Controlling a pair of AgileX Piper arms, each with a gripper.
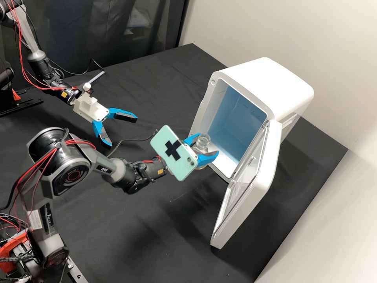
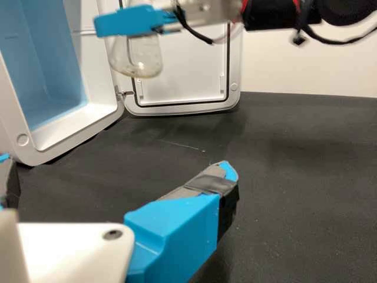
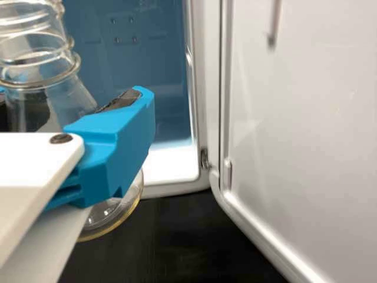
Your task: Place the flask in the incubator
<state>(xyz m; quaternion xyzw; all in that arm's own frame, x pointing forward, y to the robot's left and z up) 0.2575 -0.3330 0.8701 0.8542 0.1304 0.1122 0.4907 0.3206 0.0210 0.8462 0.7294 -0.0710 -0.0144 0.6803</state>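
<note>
Flask point(image 1: 202, 142) before open incubator point(image 1: 271, 84)

In the right hand point(image 1: 207, 145), the flask point(image 1: 203, 140), just before the incubator point(image 1: 271, 86); left hand point(image 1: 121, 129) well apart.

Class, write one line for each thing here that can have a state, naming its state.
Incubator door, open wide.
Flask, gripped, held clear of the bench at the incubator mouth.
Right claw, shut on the flask.
Left claw, open, holding nothing.

Bright, even light, with soft shadows across the bench point(image 1: 129, 236).
</note>
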